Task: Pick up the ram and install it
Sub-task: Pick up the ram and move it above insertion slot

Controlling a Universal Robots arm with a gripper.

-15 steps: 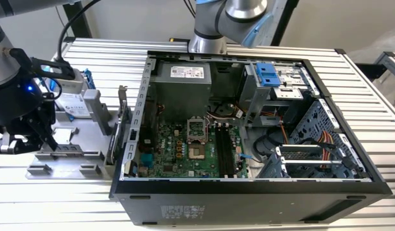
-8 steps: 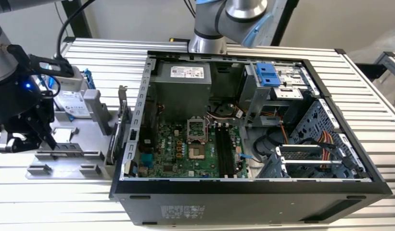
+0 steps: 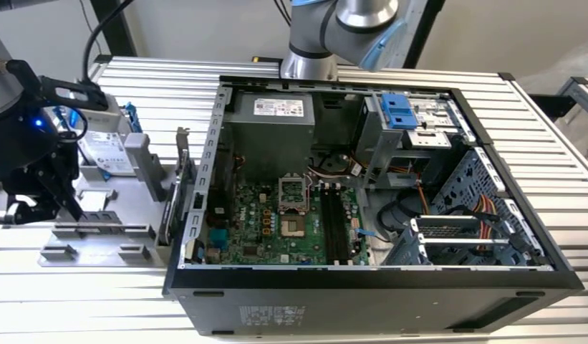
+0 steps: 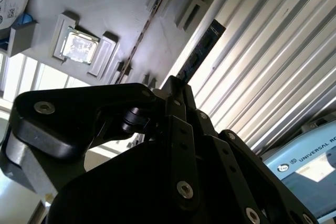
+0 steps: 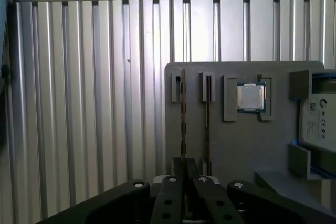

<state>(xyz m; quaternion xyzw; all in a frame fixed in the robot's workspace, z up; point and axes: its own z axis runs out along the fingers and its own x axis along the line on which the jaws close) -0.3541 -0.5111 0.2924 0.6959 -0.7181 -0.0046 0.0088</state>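
Observation:
The ram is a thin dark stick seen on edge, and it runs out from between my fingertips. My gripper is shut on its near end. In the second wrist view the same ram sticks out from my gripper past the edge of the grey parts holder. A second thin stick stands in the holder's slot beside it. In the exterior view my gripper hangs over the holder, at the exterior view's left of the open computer case.
The motherboard lies inside the case, with long black slots near its middle. On the holder sit a processor chip, a silver drive with blue bracket and an expansion card. The ribbed metal table lies all around.

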